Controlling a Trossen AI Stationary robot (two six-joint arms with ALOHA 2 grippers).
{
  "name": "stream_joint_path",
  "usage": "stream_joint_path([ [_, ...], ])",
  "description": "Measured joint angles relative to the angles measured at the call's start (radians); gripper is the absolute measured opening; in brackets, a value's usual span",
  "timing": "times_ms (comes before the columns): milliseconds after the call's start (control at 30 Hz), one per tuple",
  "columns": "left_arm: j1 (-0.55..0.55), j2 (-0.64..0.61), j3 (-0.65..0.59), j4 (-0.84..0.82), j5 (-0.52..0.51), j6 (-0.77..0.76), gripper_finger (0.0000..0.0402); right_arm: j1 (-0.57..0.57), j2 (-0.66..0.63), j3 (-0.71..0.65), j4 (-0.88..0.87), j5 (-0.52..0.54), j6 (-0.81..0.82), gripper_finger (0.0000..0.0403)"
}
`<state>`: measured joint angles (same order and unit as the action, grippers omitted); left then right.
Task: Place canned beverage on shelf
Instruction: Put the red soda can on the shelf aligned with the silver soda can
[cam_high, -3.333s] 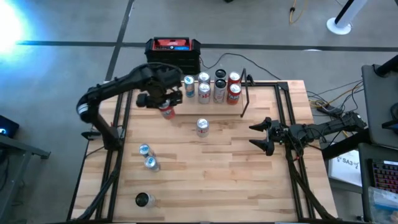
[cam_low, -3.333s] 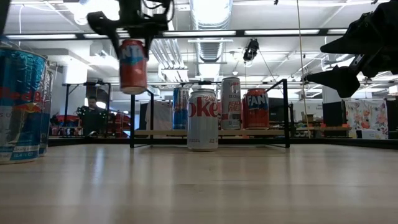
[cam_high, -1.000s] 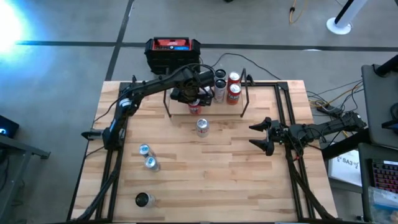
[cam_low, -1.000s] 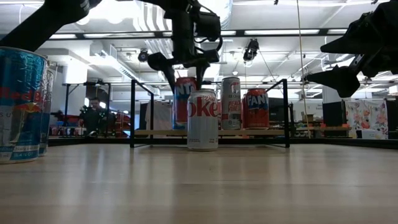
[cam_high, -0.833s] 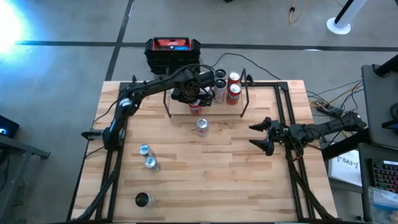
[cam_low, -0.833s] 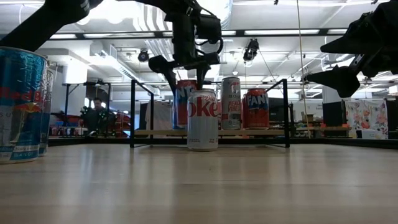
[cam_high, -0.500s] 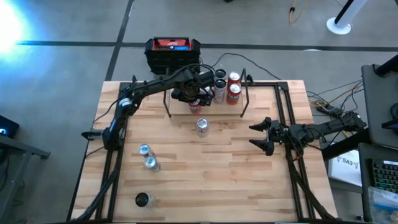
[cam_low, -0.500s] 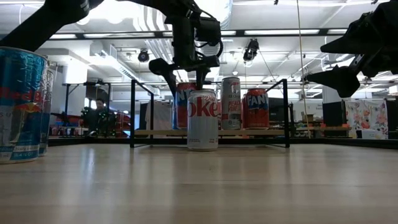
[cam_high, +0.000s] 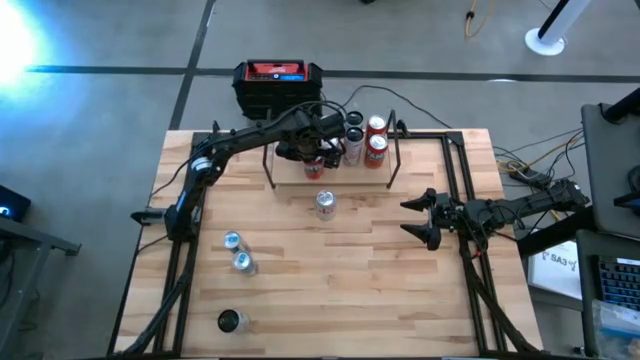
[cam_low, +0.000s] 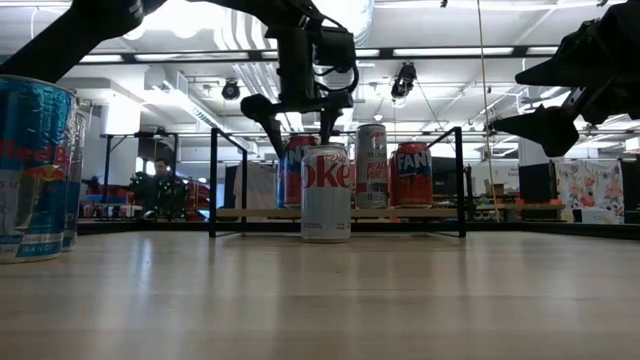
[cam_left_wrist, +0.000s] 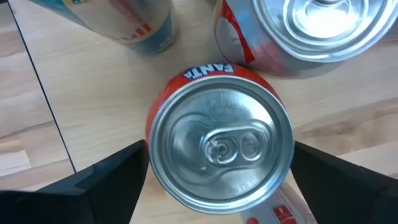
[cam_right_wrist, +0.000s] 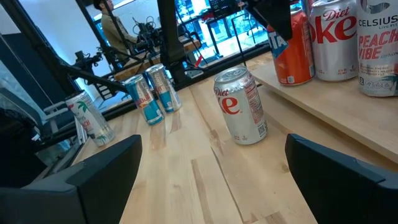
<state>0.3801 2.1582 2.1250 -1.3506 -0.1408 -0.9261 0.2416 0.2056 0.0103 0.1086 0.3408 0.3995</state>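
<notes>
Orange Fanta can (cam_left_wrist: 221, 146) upright on shelf (cam_high: 292, 171); left end effector (cam_left_wrist: 217, 171) spread wide around it, fingers clear.

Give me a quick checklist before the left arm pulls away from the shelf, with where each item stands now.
1. Orange Fanta can upright on the shelf: ok.
2. Left gripper jaws clear of the can on both sides: ok.
3. Neighbouring cans on the shelf standing: ok.
4. Diet Coke can on the table standing in front of the shelf, apart from it: ok.
5. Right gripper open, waiting at the table's right side: ok.
</notes>
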Motion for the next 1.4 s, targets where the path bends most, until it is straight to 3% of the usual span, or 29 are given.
stream_joint_path([
  [267, 0.000, -0.004, 0.000, -0.009, 0.023, -0.009, 0.0367, 0.000, 0.000, 0.000, 0.000, 0.000, 0.000, 0.0380],
  [633, 0.000, -0.008, 0.001, 0.010, -0.035, 0.001, 0.0362, 0.000, 0.000, 0.000, 0.000, 0.000, 0.000, 0.0380],
  [1000, -0.006, -0.008, 0.001, 0.040, -0.102, 0.021, 0.0276, 0.000, 0.000, 0.000, 0.000, 0.000, 0.000, 0.0380],
  [1400, -0.009, -0.007, 0.001, 0.039, -0.075, 0.027, 0.0289, 0.000, 0.000, 0.000, 0.000, 0.000, 0.000, 0.0380],
])
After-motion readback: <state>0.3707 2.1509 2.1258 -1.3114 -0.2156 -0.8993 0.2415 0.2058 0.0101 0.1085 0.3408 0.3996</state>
